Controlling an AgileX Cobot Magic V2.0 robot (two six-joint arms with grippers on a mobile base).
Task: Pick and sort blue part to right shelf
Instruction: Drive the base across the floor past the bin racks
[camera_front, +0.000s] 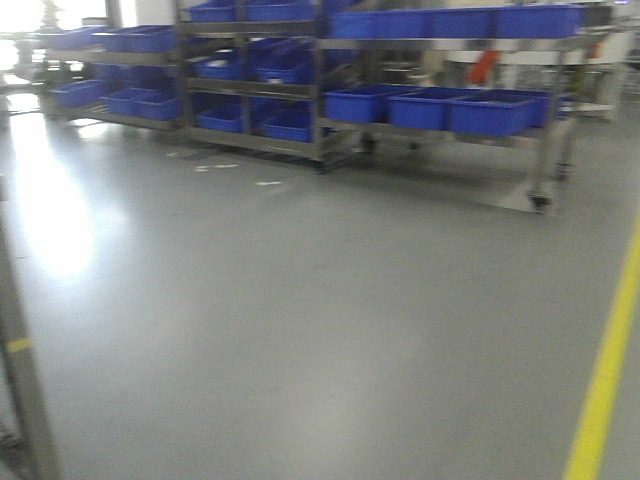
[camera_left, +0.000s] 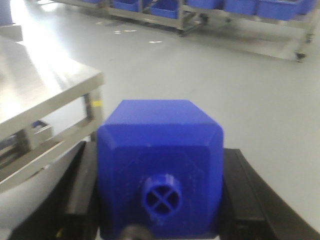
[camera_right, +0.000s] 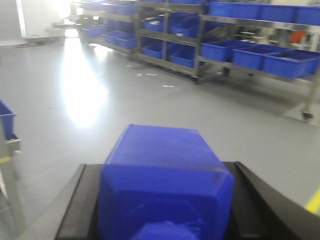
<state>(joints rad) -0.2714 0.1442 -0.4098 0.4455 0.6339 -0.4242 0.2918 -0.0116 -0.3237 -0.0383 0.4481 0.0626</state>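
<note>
My left gripper (camera_left: 160, 150) is shut on a blue part (camera_left: 160, 132), a boxy block with a round crossed socket on its near face, held between the black fingers (camera_left: 80, 185). My right gripper (camera_right: 165, 170) is shut on a second blue part (camera_right: 162, 150) of the same boxy shape. The right shelf (camera_front: 455, 44), a steel rack with large blue bins (camera_front: 485, 110), stands far across the floor at the upper right. It also shows in the left wrist view (camera_left: 260, 7) and the right wrist view (camera_right: 265, 52). Neither gripper appears in the front view.
More steel racks with blue bins (camera_front: 250, 70) stand at the back left. A steel table (camera_left: 40, 85) is close on the left. A steel post (camera_front: 20, 390) stands at the near left. A yellow floor line (camera_front: 605, 380) runs along the right. The grey floor (camera_front: 300, 300) lies between.
</note>
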